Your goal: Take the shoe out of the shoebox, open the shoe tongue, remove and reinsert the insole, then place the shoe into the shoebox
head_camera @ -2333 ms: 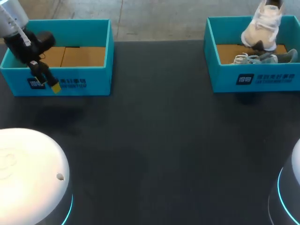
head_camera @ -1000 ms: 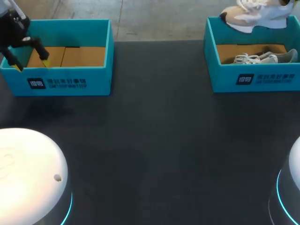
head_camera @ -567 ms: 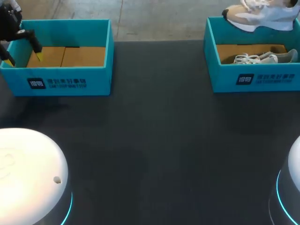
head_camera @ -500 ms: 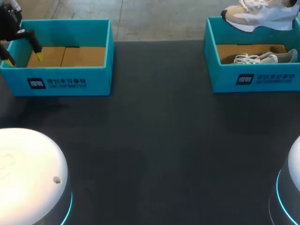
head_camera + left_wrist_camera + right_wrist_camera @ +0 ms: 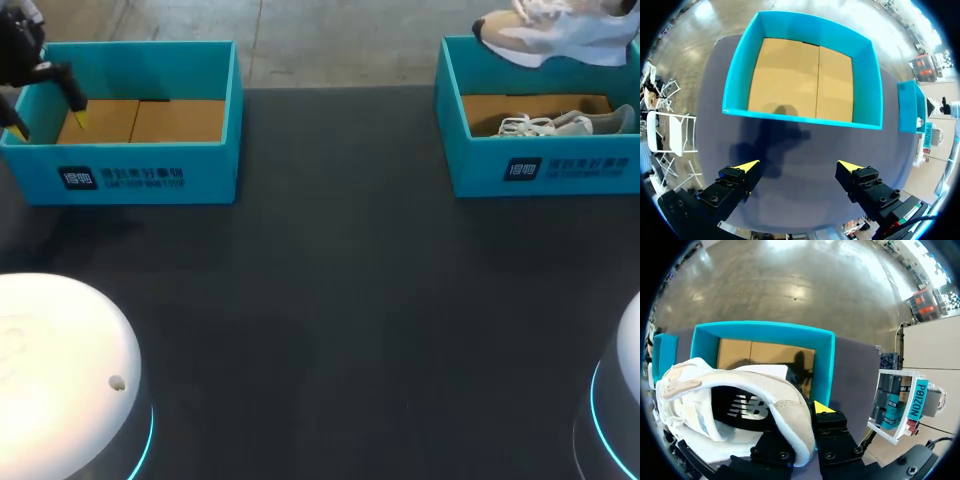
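Right gripper (image 5: 802, 414) clamped on the shoe (image 5: 555, 35), upper right; left gripper (image 5: 799, 165) spread, empty, above the dark table (image 5: 330, 300). Second shoe (image 5: 560, 124) is seen only overhead.

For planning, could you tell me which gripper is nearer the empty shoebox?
Left. The left gripper hovers open beside the empty shoebox; the right gripper holds the white shoe over the other shoebox.

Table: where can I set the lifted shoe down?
Broad bare table between the left shoebox and right shoebox, running to the near edge. The left shoebox's floor is bare too. Crowded: right shoebox, holding another shoe.
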`<state>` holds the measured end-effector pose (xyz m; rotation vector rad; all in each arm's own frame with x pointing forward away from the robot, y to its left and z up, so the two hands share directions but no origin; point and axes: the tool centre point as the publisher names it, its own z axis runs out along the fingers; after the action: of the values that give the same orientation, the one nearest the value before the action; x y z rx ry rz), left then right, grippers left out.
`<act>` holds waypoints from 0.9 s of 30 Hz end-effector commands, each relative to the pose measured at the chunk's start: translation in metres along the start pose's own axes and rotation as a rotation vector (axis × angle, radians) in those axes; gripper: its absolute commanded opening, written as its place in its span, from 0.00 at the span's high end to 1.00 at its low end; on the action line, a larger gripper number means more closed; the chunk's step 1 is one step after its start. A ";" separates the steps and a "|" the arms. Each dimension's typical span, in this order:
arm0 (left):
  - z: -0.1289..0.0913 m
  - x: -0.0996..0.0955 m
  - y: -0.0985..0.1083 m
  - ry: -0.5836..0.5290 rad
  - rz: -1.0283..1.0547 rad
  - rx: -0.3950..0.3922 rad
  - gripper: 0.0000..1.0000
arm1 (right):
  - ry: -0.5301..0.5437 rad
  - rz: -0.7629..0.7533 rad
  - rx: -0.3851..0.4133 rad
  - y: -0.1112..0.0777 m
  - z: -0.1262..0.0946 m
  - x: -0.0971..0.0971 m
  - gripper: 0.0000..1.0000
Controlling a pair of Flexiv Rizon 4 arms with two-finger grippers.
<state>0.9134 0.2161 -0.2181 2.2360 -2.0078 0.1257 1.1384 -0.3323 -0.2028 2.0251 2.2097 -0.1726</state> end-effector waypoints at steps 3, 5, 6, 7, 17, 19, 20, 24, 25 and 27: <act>-0.008 -0.004 0.001 -0.041 -0.011 0.023 0.00 | -0.004 0.024 0.010 0.001 0.006 -0.007 1.00; -0.010 -0.007 0.001 -0.050 0.001 0.026 0.00 | -0.013 0.028 0.009 0.001 0.007 -0.007 1.00; -0.011 -0.009 0.000 -0.056 0.009 0.023 0.00 | -0.013 0.027 0.010 0.002 0.008 -0.008 1.00; -0.012 -0.010 0.000 -0.059 0.040 0.005 0.00 | -0.016 0.025 0.011 0.002 0.008 -0.009 1.00; -0.015 -0.012 0.000 -0.085 0.099 -0.012 0.00 | -0.027 0.031 0.039 0.002 0.014 -0.014 1.00; -0.015 -0.012 0.000 -0.085 0.099 -0.012 0.00 | -0.027 0.031 0.039 0.002 0.014 -0.014 1.00; -0.015 -0.012 0.000 -0.085 0.099 -0.012 0.00 | -0.027 0.031 0.039 0.002 0.014 -0.014 1.00; -0.015 -0.012 0.000 -0.085 0.099 -0.012 0.00 | -0.027 0.031 0.039 0.002 0.014 -0.014 1.00; -0.015 -0.012 0.000 -0.085 0.099 -0.012 0.00 | -0.027 0.031 0.039 0.002 0.014 -0.014 1.00; -0.015 -0.012 0.000 -0.085 0.099 -0.012 0.00 | -0.031 0.036 0.040 0.006 0.012 -0.014 1.00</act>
<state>0.9128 0.2301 -0.2058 2.1698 -2.1577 0.0297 1.1399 -0.3473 -0.2151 2.0589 2.1645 -0.2329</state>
